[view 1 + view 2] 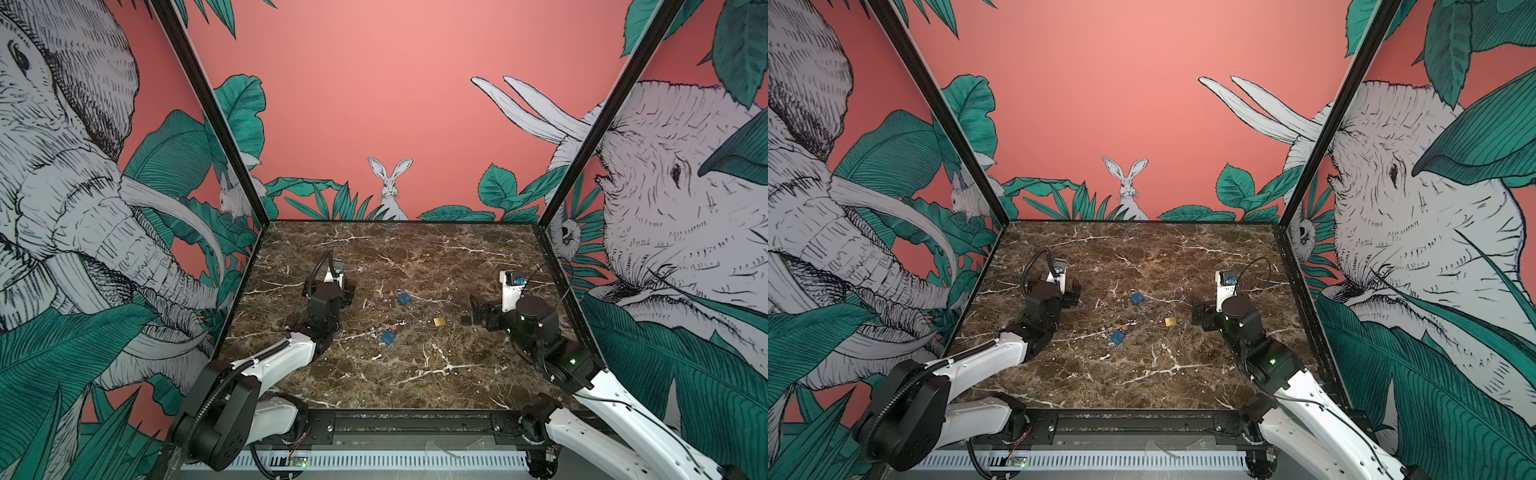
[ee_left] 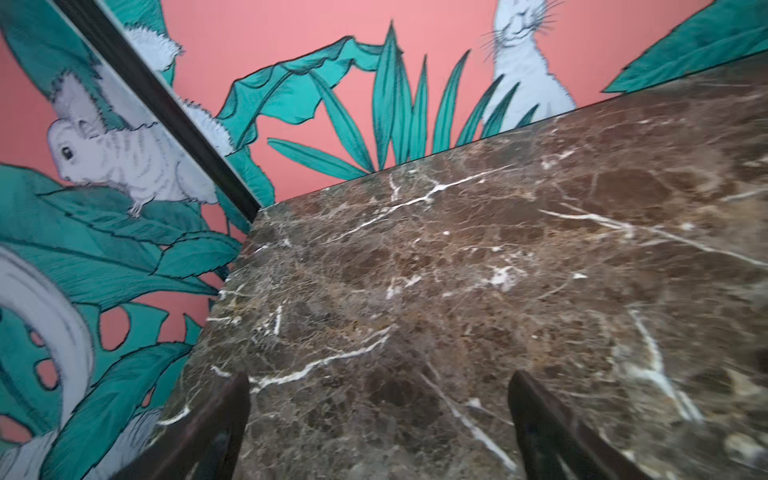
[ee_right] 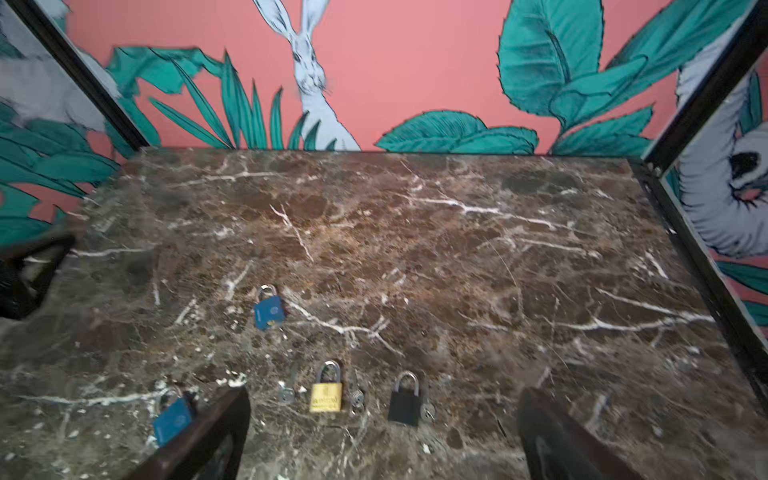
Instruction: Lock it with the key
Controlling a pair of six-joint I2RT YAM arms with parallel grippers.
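- My right pincer (image 3: pixel 384 399) stands wide apart and grips nothing. Its two dark fingers (image 3: pixel 216 432) frame the near edge of the right wrist view.
- The black padlock (image 3: pixel 404 401) lies flat on the marble tabletop (image 1: pixel 415 374) just ahead of that gap. Its shackle points away from me and it touches neither finger.
- A silvery key (image 3: pixel 428 411) rests right against the black padlock's body. The blur keeps me from telling whether it sits in the keyhole.
- The brass padlock (image 3: pixel 326 397) lies just beside the black one, also flat. A second key (image 3: pixel 356 399) lies between the two, and a third key (image 3: pixel 286 392) lies on the brass padlock's other side.
- The farther blue padlock (image 3: pixel 269 309) lies out toward the middle of the tabletop, apart from the row.
- The nearer blue padlock (image 3: pixel 172 419) lies close to one of my right fingers, which hides part of it in the right wrist view.
- In both top views a small orange bit (image 1: pixel 395 326) lies near the nearer blue padlock. It is too small for me to name.
- My left pincer (image 2: pixel 379 376) is also spread apart and empty, with only bare marble between its fingers. In both top views it sits on the left of the tabletop, well apart from all the padlocks.
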